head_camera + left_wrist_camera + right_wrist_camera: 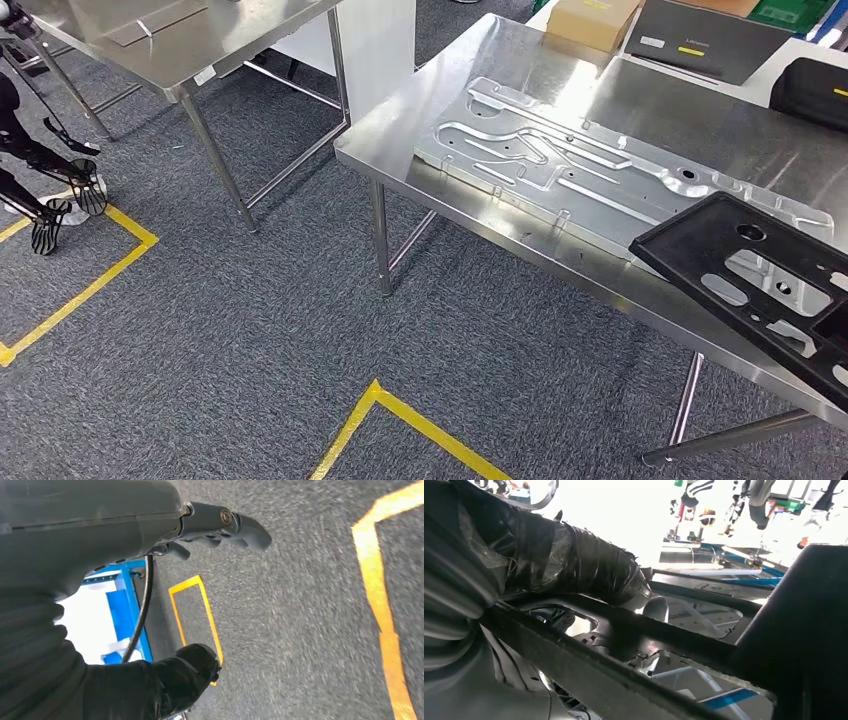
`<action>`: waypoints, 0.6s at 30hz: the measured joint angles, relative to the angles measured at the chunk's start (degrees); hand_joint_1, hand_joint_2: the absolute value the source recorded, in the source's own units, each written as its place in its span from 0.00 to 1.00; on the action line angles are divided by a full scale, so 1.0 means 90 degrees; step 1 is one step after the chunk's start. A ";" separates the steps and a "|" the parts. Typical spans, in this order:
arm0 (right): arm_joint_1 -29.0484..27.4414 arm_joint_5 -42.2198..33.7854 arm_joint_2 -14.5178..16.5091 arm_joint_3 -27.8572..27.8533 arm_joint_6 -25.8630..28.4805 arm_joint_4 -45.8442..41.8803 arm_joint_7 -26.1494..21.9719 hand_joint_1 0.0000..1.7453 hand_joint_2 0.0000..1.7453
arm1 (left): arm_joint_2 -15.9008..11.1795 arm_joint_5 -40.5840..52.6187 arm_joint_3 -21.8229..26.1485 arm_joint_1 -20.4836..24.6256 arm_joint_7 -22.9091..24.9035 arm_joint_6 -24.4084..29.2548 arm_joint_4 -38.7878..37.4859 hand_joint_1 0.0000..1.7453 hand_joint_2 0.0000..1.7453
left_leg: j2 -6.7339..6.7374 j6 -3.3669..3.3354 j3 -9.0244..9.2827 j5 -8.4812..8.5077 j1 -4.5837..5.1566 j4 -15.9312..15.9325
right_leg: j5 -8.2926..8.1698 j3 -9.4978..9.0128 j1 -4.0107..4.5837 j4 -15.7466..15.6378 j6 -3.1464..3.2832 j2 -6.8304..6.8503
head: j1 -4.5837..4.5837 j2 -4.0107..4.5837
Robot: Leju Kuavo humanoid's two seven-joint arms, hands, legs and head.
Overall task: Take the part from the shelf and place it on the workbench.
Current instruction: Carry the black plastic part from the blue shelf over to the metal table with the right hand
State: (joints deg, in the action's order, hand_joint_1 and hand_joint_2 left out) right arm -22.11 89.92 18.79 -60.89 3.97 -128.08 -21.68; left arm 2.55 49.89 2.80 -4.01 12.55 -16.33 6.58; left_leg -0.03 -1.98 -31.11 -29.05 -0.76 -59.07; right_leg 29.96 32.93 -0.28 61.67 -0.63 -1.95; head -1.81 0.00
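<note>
The part is a flat black frame with cut-outs (725, 262). It comes in from the right edge of the head view, above the right end of the steel workbench (440, 120), and overlaps a large silver pressed plate (560, 170) lying there. In the right wrist view my right hand (529, 580) grips a bar of the black frame (659, 645), its tape-wrapped thumb lying over the top. I cannot tell whether the frame touches the plate. My left hand (220, 527) hangs over the grey carpet, fingers loosely bent, holding nothing.
A second steel table (200, 40) stands at the back left. A cardboard box (590, 20) and a dark flat case (710, 40) lie at the workbench's far end. Yellow tape lines (400, 420) mark the carpet. Another robot's black feet (50, 200) stand at the left. Blue shelf frame (125, 610).
</note>
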 joint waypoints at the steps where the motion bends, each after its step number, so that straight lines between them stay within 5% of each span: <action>1: -0.0030 0.0000 -0.0004 0.0044 0.0001 0.0002 0.0038 1.00 1.00 | 0.0000 -0.0007 0.0000 -0.0003 0.0000 -0.0003 0.0000 0.00 1.00 | 0.0014 -0.0023 -0.0004 0.0008 -0.0002 0.0008 | 0.0192 0.0136 -0.0009 0.0309 -0.0029 0.0077 | 0.0001 0.0000; 3: -0.0070 0.0000 -0.0012 0.0129 0.0000 0.0010 0.0116 1.00 1.00 | -0.0002 -0.0014 0.0000 -0.0012 -0.0001 -0.0002 0.0000 0.00 1.00 | 0.0044 -0.0039 -0.0020 0.0007 0.0009 0.0008 | 0.0598 0.0539 -0.0030 0.1161 -0.0071 0.0155 | 0.0000 0.0000; 5: -0.0125 0.0000 -0.0035 0.0208 -0.0007 0.0021 0.0220 1.00 1.00 | -0.0004 -0.0022 0.0000 -0.0015 -0.0006 -0.0002 0.0000 0.00 1.00 | 0.0071 -0.0041 -0.0016 -0.0001 0.0018 0.0006 | 0.0657 0.0760 -0.0048 0.1595 -0.0087 0.0173 | -0.0001 0.0000; 6: -0.0156 0.0000 -0.0059 0.0247 -0.0010 0.0029 0.0280 1.00 1.00 | -0.0004 -0.0027 0.0000 -0.0014 -0.0009 -0.0002 0.0000 0.00 1.00 | 0.0077 -0.0039 0.0000 -0.0010 0.0018 0.0006 | 0.0479 0.0674 -0.0052 0.1408 -0.0081 0.0180 | -0.0001 0.0000; 9: -0.0250 0.0000 -0.0166 0.0379 -0.0018 0.0057 0.0513 1.00 1.00 | 0.0001 -0.0050 0.0000 -0.0009 -0.0018 -0.0003 0.0000 0.00 1.00 | 0.0082 -0.0005 0.0052 -0.0048 0.0027 0.0003 | -0.0121 0.0061 -0.0030 0.0137 -0.0014 0.0226 | 0.0000 0.0000; 12: -0.0379 0.0000 -0.0321 0.0590 -0.0032 0.0099 0.0867 1.00 1.00 | 0.0004 -0.0061 0.0000 0.0000 -0.0027 -0.0003 0.0000 0.00 1.00 | 0.0096 0.0079 0.0056 -0.0053 0.0034 0.0015 | -0.0170 -0.0081 0.0037 -0.0240 0.0059 0.0227 | -0.0002 -0.0001; 15: -0.0504 0.0000 -0.0470 0.0851 -0.0052 0.0127 0.1170 1.00 1.00 | 0.0002 -0.0067 0.0000 0.0008 -0.0032 -0.0003 0.0000 0.00 1.00 | 0.0096 0.0165 0.0023 -0.0175 0.0022 -0.0117 | -0.0224 -0.0149 -0.0003 -0.0373 0.0181 0.0205 | -0.0009 -0.0001; 18: -0.0585 0.0000 -0.0585 0.1128 -0.0083 0.0157 0.1371 1.00 1.00 | 0.0002 -0.0076 -0.0001 0.0011 -0.0044 -0.0009 0.0000 0.00 1.00 | 0.0061 0.0200 -0.0480 -0.0698 0.0014 -0.1158 | -0.0237 -0.0190 0.0002 -0.0425 0.0262 0.0207 | -0.0015 0.0000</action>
State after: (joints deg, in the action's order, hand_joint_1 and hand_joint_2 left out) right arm -27.37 89.92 13.52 -50.74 3.23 -126.67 -9.34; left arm 2.56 49.21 2.79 -3.91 12.15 -16.41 6.58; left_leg 0.52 -0.18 -35.43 -35.33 -0.63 -69.50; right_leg 27.82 31.22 -0.27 57.84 1.73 -0.09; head -1.94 0.00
